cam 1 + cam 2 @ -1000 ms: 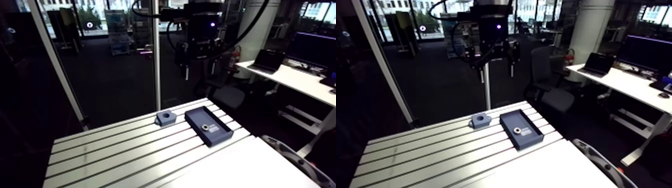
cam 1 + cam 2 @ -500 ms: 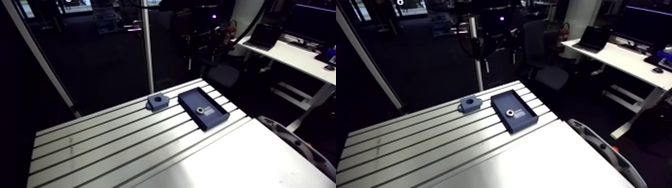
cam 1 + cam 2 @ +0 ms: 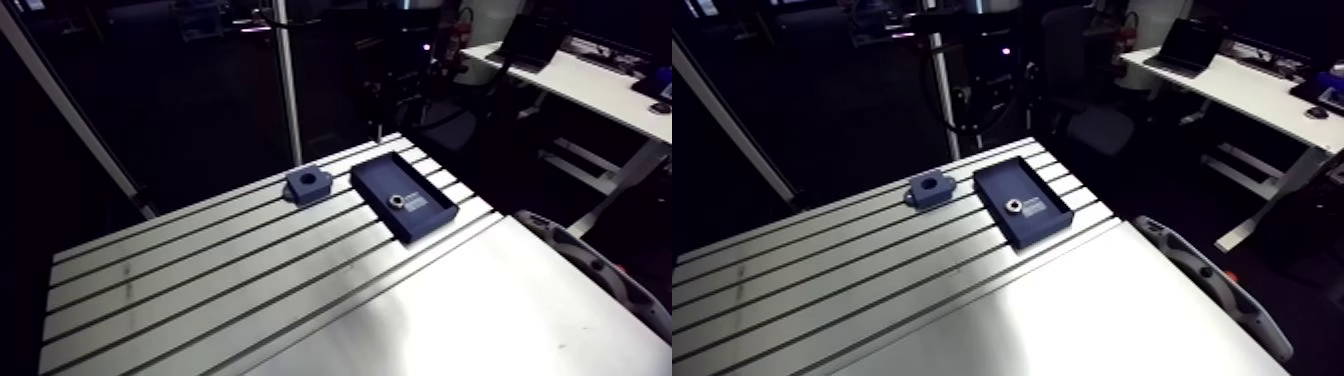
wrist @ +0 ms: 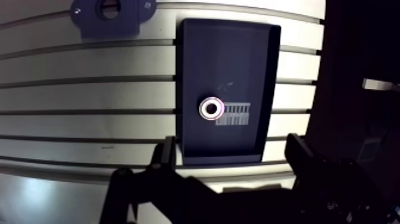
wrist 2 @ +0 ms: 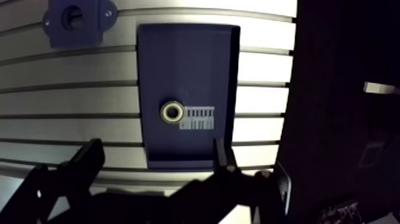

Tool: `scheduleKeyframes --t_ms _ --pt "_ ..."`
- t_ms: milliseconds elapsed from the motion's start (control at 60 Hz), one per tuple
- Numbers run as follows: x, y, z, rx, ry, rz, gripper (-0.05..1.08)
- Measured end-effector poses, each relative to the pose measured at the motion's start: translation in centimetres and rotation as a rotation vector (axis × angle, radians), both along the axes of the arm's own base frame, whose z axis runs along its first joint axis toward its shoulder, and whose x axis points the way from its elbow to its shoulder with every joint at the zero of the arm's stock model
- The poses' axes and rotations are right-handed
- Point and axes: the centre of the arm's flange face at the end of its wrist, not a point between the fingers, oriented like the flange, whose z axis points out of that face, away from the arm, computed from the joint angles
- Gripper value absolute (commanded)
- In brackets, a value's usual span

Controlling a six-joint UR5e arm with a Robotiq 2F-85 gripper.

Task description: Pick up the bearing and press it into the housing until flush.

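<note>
Gripper (image 4: pixel 231 144) seemingly lower, open above bearing (image 4: pixel 211 108)

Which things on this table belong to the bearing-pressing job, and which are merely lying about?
Belong to the job: bearing, housing, open gripper.
Just there: the tray holding the bearing, the striped label beside it, the slotted table.

You face a slotted aluminium table (image 3: pixel 200 290) in a dim room. A white desk (image 3: pixel 1252 100) with a laptop (image 3: pixel 1189 45) stands off to the right, and a pale upright post (image 3: pixel 287 90) rises behind the table.
</note>
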Motion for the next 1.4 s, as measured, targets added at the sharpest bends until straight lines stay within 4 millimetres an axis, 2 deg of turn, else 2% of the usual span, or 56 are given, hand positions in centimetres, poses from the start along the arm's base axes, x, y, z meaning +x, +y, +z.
scheduleKeyframes --t_ms 67,83,100,117,133,150,233,283,450,500,1067,1400 --pt "0.0 0.0 -0.6 -0.001 0.000 0.001 0.02" --pt "0.1 0.1 -0.8 -0.002 -0.001 0.001 0.08" --pt "0.1 0.1 -0.9 -0.003 -0.002 0.000 0.08" --pt "0.1 0.2 -1.0 -0.003 -0.003 0.000 0.15" --pt "0.2 0.3 -1.2 -0.004 -0.004 -0.002 0.15" --pt "0.2 0.3 -1.4 -0.005 -0.006 -0.003 0.22" --pt "0.4 0.8 -2.1 -0.009 -0.013 -0.010 0.27" --pt "0.5 1.1 -2.4 -0.011 -0.017 -0.014 0.35" --pt "0.6 1.8 -3.7 -0.021 -0.033 -0.026 0.39" --pt "0.6 1.9 -4.2 -0.024 -0.039 -0.028 0.46" --pt "1.0 2.6 -7.6 -0.036 -0.057 -0.041 0.47" --pt "1.5 2.4 -9.2 -0.046 -0.062 -0.043 0.47"
